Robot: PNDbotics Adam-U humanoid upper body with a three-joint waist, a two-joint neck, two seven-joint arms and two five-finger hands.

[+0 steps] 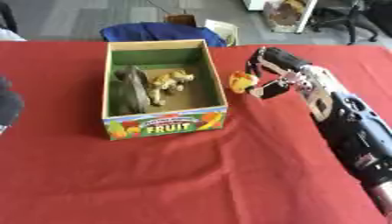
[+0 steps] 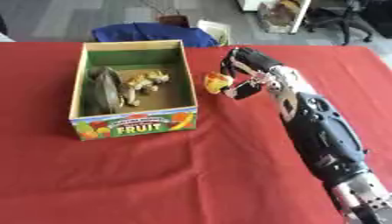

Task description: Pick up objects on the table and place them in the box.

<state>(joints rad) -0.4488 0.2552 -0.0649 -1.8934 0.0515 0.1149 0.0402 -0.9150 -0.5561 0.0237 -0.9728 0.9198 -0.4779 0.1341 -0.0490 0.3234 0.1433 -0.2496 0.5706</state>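
Note:
A cardboard box (image 1: 164,124) marked FRUIT stands on the red table, left of centre. Inside it lie a grey object (image 1: 131,89) and a tan toy animal (image 1: 170,82). My right hand (image 1: 269,72) is just right of the box's right wall, fingers and thumb curled round a small yellow and orange object (image 1: 242,81), which is held beside the rim, above the cloth. My left hand (image 1: 9,105) shows only as a dark blurred shape at the left edge.
The red tablecloth (image 1: 191,175) covers the whole table. Beyond the far edge are a crumpled blue cloth (image 1: 161,31), a small white item (image 1: 222,29) and office chairs (image 2: 344,17) on the grey floor.

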